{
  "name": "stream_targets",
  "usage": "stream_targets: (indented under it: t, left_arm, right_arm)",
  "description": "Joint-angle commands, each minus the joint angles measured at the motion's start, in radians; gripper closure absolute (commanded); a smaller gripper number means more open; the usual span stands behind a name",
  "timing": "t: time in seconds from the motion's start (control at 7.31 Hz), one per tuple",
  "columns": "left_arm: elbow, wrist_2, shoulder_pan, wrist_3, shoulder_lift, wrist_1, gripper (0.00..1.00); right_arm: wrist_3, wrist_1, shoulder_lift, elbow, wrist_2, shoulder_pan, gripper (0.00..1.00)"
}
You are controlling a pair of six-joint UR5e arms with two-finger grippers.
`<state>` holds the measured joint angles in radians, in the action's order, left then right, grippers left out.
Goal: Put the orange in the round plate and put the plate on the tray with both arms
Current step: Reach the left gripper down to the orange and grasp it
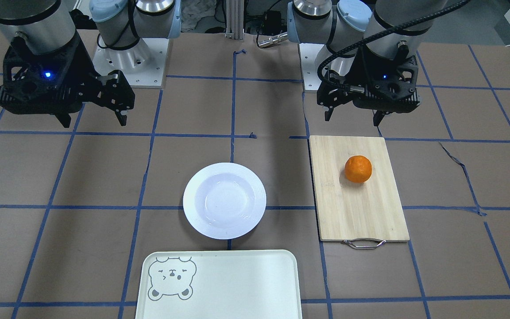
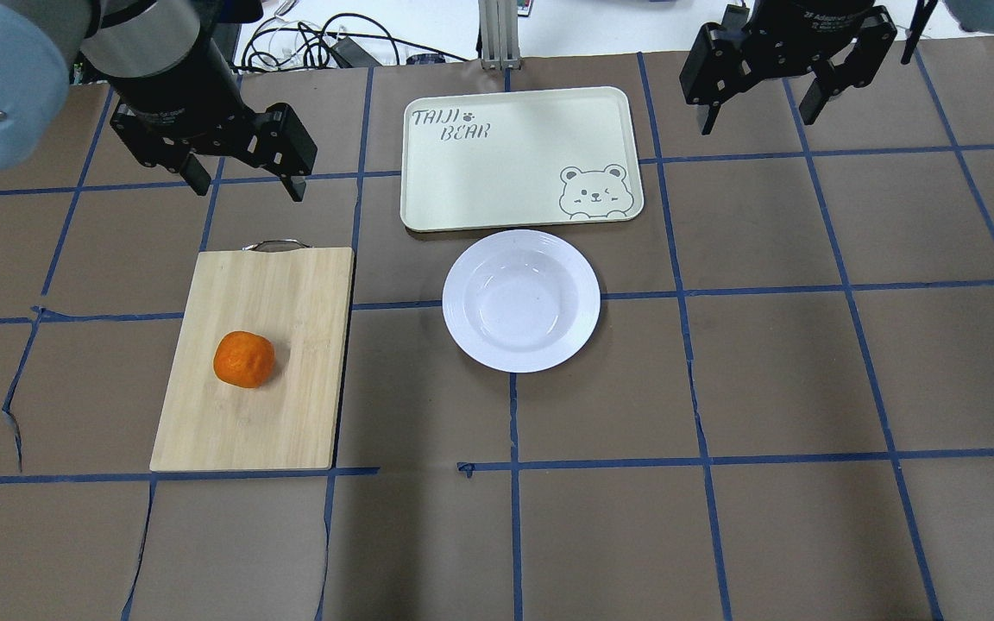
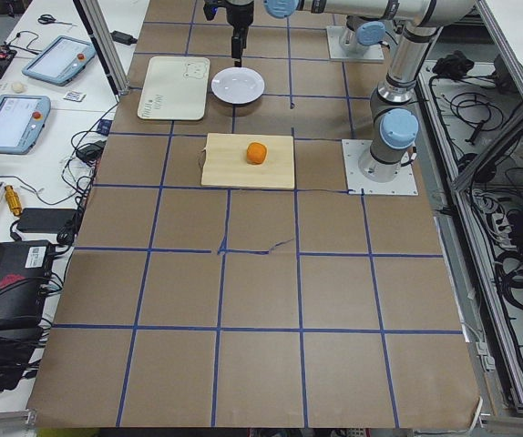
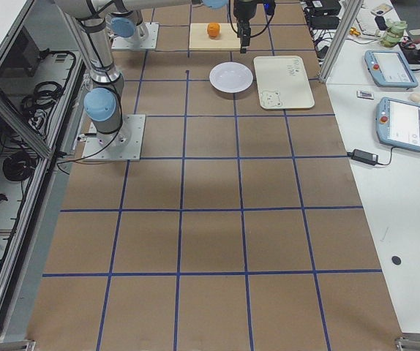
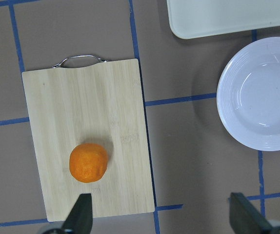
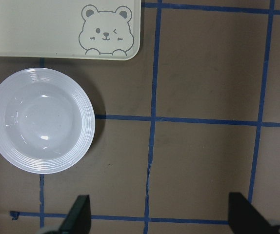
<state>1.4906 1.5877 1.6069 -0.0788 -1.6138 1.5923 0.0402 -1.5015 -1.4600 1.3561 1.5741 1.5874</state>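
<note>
small round bright-orange fruit (image 2: 244,360) sits loose on a pale bamboo cutting board with a metal handle (image 2: 290,293), well apart from the white glossy round plate with ridged rim (image 2: 462,302), on the plate's robot-left side. plate is empty, flat on the brown taped table (image 2: 721,517). cream rectangular tray with a grey bear drawing (image 2: 514,164) lies just beside the plate's far rim, a thin gap showing in the front view. left gripper (image 2: 248,190) hangs high, left of the plate, jaws spread wide, holding nothing. right gripper (image 2: 759,122) hangs high, right of the plate, also wide open and empty.

risks, as judged: an off-centre pinch could squirt the round fruit away across the board. a release from too high over the plate could bounce it out. the glossy rim may slip in the fingers, and an uneven two-arm lift would tilt the plate and spill the orange. a low carry could catch the tray's raised rim.
</note>
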Motion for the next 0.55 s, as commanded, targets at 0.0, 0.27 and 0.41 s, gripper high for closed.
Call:
stream_targets:
  t: [0.0,0.27,0.41]
  left_arm:
    - [0.000,0.000,-0.002,-0.001,0.000,0.000,0.00]
    - [0.000,-0.002,0.001,-0.001,0.000,0.000,0.00]
    - [-0.001,-0.002,0.001,0.001,0.000,0.000,0.00]
  right_arm:
    - [0.001,-0.003,0.000,0.000,0.000,-0.004,0.00]
    - [0.003,-0.003,0.000,0.000,0.000,-0.007,0.00]
    - [0.004,-0.003,0.000,0.000,0.000,-0.015,0.00]
